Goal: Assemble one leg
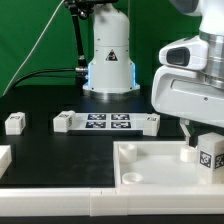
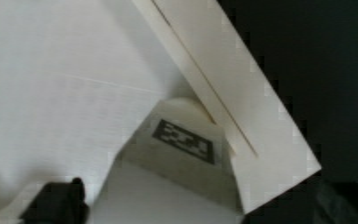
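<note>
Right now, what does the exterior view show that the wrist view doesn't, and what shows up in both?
Only the exterior view shows the marker board, a loose leg at that view's left, and the arm's base behind. Only the wrist view shows close up the white tray's wall edge and two dark fingertips. Both show the white tray and a tagged leg under the gripper.

No words, brands or numbers can be read. The robot base [image 1: 109, 58] at the bench's far edge bears a black triangular warning sign [image 1: 112, 57], its symbol seemingly too small to make out.
</note>
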`<state>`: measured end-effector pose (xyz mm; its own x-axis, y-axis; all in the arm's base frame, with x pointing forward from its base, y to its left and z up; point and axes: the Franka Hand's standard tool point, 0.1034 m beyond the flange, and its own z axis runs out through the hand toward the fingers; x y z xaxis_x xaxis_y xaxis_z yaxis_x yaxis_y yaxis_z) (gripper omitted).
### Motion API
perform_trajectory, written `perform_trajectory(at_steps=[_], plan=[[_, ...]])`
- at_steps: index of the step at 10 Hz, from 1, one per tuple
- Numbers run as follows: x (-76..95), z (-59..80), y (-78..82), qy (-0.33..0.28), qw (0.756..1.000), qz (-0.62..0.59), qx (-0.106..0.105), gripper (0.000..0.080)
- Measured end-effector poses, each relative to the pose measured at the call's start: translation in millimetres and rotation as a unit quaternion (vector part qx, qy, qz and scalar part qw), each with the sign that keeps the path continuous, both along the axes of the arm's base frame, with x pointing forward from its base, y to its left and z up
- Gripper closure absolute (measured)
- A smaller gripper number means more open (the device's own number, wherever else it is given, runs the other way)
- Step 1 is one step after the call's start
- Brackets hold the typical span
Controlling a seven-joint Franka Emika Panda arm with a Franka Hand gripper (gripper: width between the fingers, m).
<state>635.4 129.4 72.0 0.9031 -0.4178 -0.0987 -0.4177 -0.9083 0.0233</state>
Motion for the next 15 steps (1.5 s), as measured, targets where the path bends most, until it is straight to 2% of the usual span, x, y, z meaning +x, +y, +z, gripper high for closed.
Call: perform_trajectory(at_steps=[1,4,8,10,11,12,13,14,15], plan=[[1.1,0.2,-0.3,-0.004,0.997,0.076,0.007,0.0153],[3.1,0.4,-6.3,-0.01,0.966,0.259,0.023,0.0151],[3.6,-0.2,-10.1,-0.012,0.9,0.435,0.037,0.0151],[3.4,-0.7,-10.1,-0.011,0.904,0.425,0.036,0.0151],[3.3,-0.8,-10.2,-0.011,0.904,0.425,0.036,0.0269],[3.2,-1.0,-10.1,-0.011,0.904,0.425,0.036,0.0443],[3.2,-1.2,-10.2,-0.011,0.904,0.425,0.036,0.0443],[3.1,-1.2,-10.1,-0.011,0.906,0.422,0.036,0.0509],[3.1,-1.3,-10.1,-0.01,0.914,0.403,0.034,0.0509]])
